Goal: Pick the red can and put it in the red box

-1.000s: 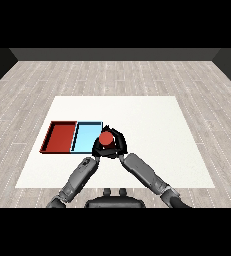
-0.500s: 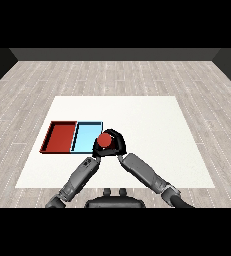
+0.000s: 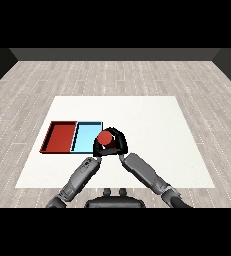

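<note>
The red can (image 3: 105,137) is upright at the near right corner of the light blue tray (image 3: 85,136). My right hand (image 3: 120,144) curls round it from the right and behind. My left hand (image 3: 96,149) is close against the can's left side, over the blue tray's near right corner. The red tray (image 3: 60,137) lies to the left of the blue one with nothing in it. The can's lower part is hidden by the hands, so I cannot tell whether it touches the table.
The two trays sit side by side at the left middle of the white table (image 3: 152,125). Both grey forearms reach in from the lower edge and meet at the can.
The can and both hands dipped slightly towards me and came back; they stand almost where they were a second ago.
</note>
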{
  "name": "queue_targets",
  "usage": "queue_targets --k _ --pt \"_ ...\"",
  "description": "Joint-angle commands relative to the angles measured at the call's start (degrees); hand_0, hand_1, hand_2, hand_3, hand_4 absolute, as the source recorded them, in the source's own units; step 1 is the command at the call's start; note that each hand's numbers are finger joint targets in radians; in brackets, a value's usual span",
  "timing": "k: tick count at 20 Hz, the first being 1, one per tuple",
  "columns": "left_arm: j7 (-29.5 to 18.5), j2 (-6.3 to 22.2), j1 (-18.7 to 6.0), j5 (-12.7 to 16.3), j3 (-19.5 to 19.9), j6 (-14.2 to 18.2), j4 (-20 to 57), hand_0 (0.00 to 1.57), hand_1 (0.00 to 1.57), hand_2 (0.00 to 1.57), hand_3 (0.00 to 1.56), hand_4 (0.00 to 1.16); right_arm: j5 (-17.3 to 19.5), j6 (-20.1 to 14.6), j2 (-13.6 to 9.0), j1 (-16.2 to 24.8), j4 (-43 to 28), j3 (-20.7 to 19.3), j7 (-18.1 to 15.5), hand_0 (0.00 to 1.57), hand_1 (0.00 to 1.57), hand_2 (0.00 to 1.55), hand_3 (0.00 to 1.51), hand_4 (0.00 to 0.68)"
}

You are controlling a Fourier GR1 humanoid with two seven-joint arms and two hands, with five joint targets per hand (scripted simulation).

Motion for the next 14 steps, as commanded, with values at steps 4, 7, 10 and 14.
queue_targets --k 4,7,10,14 --pt "0.9 -1.0 -1.1 -0.7 1.1 1.0 -0.4 1.57 1.57 1.53 1.45 1.12 6.5 1.7 0.9 1.3 -1.1 -1.0 4.2 0.00 0.00 0.00 0.00 0.000" --pt "1.5 -1.0 -0.7 -2.6 0.3 3.3 -1.2 1.57 1.57 1.54 1.46 1.13 1.2 -0.3 0.9 -0.6 2.2 1.3 0.1 0.00 0.00 0.00 0.00 0.000" --pt "0.8 -1.0 -3.1 -0.6 -1.4 3.5 1.0 1.57 1.57 1.57 1.50 1.14 5.8 3.3 0.9 1.1 -0.1 -3.1 2.8 0.00 0.00 0.00 0.00 0.000" --pt "-2.0 -0.7 4.0 -1.3 3.6 -3.7 1.2 1.57 1.57 1.57 1.51 1.15 4.6 4.3 0.9 0.8 1.7 -6.7 -0.1 0.00 0.00 0.00 0.00 0.000"
